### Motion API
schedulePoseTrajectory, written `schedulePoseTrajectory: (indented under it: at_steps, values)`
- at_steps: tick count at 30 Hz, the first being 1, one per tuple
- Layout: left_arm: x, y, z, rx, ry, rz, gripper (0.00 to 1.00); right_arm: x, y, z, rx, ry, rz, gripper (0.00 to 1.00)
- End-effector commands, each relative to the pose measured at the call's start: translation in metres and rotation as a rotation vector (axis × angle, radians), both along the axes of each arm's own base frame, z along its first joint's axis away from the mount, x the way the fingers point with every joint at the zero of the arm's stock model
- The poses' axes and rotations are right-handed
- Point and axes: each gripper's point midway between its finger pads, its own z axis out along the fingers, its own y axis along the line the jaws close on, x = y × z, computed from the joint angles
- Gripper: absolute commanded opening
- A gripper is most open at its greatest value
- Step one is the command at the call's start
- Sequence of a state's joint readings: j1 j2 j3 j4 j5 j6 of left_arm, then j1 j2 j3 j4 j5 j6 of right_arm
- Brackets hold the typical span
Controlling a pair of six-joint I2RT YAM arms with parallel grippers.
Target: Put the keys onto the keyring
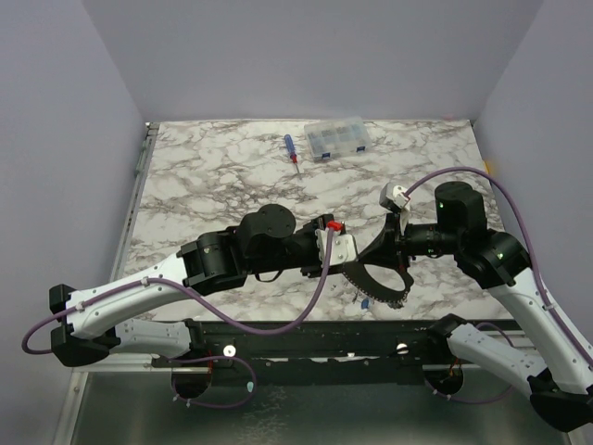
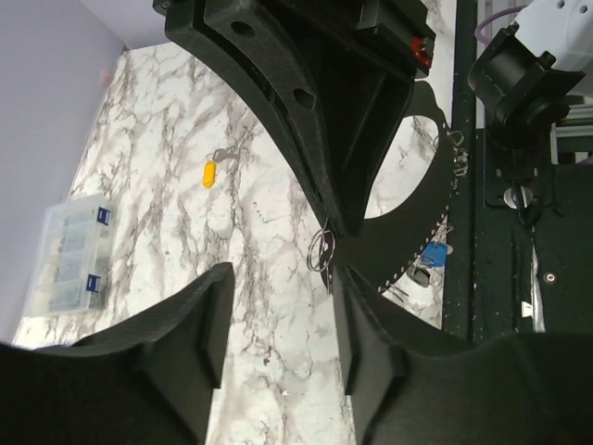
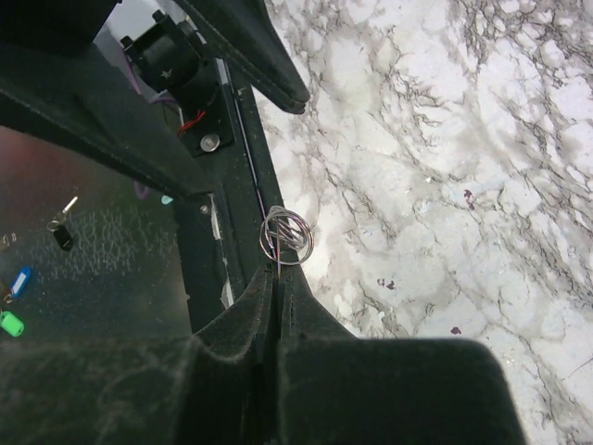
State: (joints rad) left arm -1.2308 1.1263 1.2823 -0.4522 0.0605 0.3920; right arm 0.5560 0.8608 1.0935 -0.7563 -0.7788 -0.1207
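- Top view: the keyring (image 1: 372, 283), a thin wire loop, is held at lower centre above the marble table (image 1: 232, 176). A blue key (image 1: 367, 302) is near the table's front edge.
- Left wrist view: the left gripper (image 2: 283, 311) is spread and holds nothing. A yellow key (image 2: 210, 173) lies at upper left, well apart.
- Right wrist view: the right gripper (image 3: 278, 283) is pressed together, pinching a thin wire loop (image 3: 285, 237). The loop is probably light, springy and slippery.
- Judgement: take a key by its plastic head, and the keyring by its wire.
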Motion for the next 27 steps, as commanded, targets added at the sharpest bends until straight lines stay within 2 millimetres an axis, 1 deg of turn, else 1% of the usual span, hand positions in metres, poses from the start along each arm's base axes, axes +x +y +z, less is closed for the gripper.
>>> schedulePoseTrajectory:
  at_steps: [1, 8, 10, 12, 16, 19, 24, 27]
  values:
    - [-0.007, -0.003, 0.005, -0.024, 0.027, -0.033, 0.56, -0.004, -0.003, 0.006, 0.008, -0.004, -0.006, 0.01]
    - [-0.01, -0.015, -0.008, 0.027, 0.063, -0.066, 0.56, -0.003, -0.003, 0.005, 0.004, 0.002, -0.01, 0.0]
    - [-0.01, -0.019, -0.012, 0.039, 0.066, -0.074, 0.55, -0.003, -0.002, 0.005, 0.004, 0.001, -0.009, 0.01]
    - [-0.009, -0.023, -0.015, 0.051, 0.068, -0.077, 0.51, -0.003, -0.003, 0.005, 0.004, 0.001, -0.011, 0.01]
    - [-0.007, -0.029, -0.016, 0.058, 0.065, -0.077, 0.44, -0.003, -0.003, 0.005, 0.003, 0.0, -0.012, 0.01]
    - [-0.005, -0.03, -0.015, 0.059, 0.058, -0.071, 0.35, -0.003, -0.003, 0.004, 0.004, -0.001, -0.012, 0.01]
    - [-0.004, -0.028, -0.011, 0.052, 0.055, -0.062, 0.22, -0.004, -0.004, 0.005, 0.006, -0.004, -0.012, 0.01]
    - [-0.003, -0.026, -0.012, 0.06, 0.056, -0.053, 0.13, -0.005, -0.004, 0.006, 0.01, -0.005, -0.008, 0.01]
